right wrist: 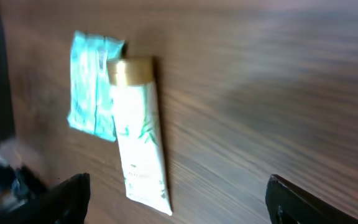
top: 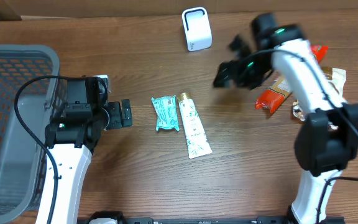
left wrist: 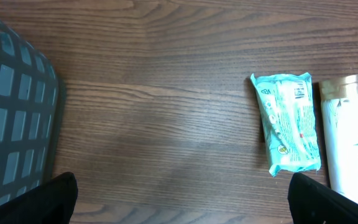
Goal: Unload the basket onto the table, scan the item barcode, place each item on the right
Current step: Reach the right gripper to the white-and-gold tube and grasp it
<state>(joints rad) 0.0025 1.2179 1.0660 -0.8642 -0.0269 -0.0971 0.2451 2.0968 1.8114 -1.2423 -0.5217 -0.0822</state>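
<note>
- The left gripper (top: 126,114) hung well above the tabletop (top: 135,180). Its jaws were spread wide and held nothing, and in the left wrist view mostly bare wood showed between the dark fingertips (left wrist: 58,199).
- The right gripper (top: 227,63) was above the far right part of the tabletop, blurred in the overhead view. Its jaws also stood wide apart and empty.
- A teal packet (top: 166,113) lay flat just to the right of the left gripper.
- A white tube (top: 193,126) with a gold cap lay lengthwise just beside the packet, on the side towards the right arm.
- A small white scanner (top: 196,28) stood upright near the far edge, well apart from both items.
- An orange-red packet (top: 277,93) and other wrapped snacks (top: 337,78) lay at the right, partly hidden by the right arm.
- A grey mesh basket (top: 17,51) sat at the left edge beside the left arm.
- The tabletop was dark brown wood with a fine grain running across it, and a paler brown strip bordered its far left corner.
</note>
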